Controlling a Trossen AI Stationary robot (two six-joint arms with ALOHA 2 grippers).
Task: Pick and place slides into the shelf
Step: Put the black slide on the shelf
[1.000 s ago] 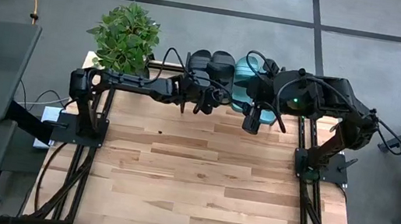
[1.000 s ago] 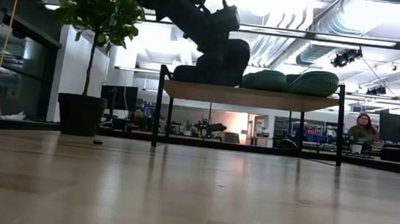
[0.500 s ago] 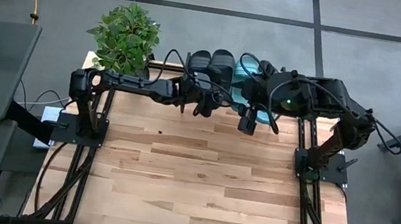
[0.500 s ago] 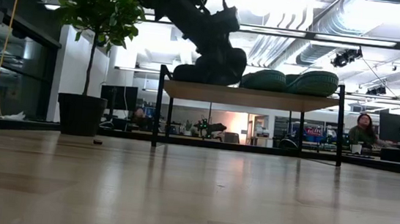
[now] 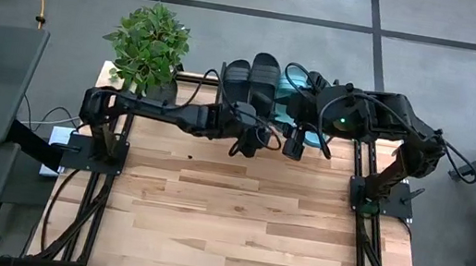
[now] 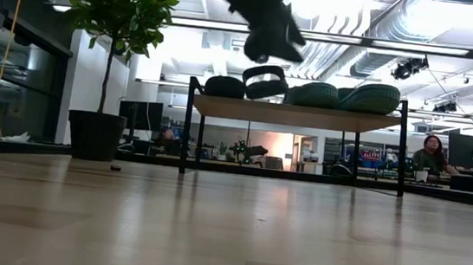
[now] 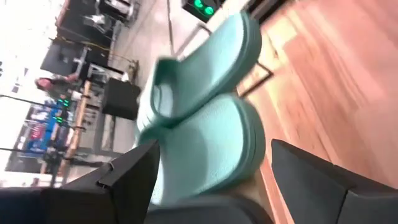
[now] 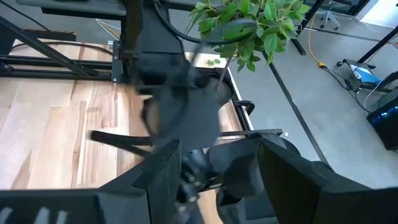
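Two black slides lie side by side on the shelf at the table's far edge. In the low view the right-hand black slide sits tilted, one end raised. Two teal slides rest on the shelf to their right, partly under the right arm in the high view. My left gripper is open and hangs above the shelf, just nearer than the black pair; its wrist view looks at the teal slides. My right gripper is open beside it and touches nothing.
A potted plant stands at the table's far left corner, left of the shelf. The wooden tabletop stretches toward the near edge. A person sits in the room behind.
My left gripper has let go of the second black slide, risen above the shelf and drawn back toward the near edge and a little right. That slide has stayed on the shelf beside the first one, tilted.
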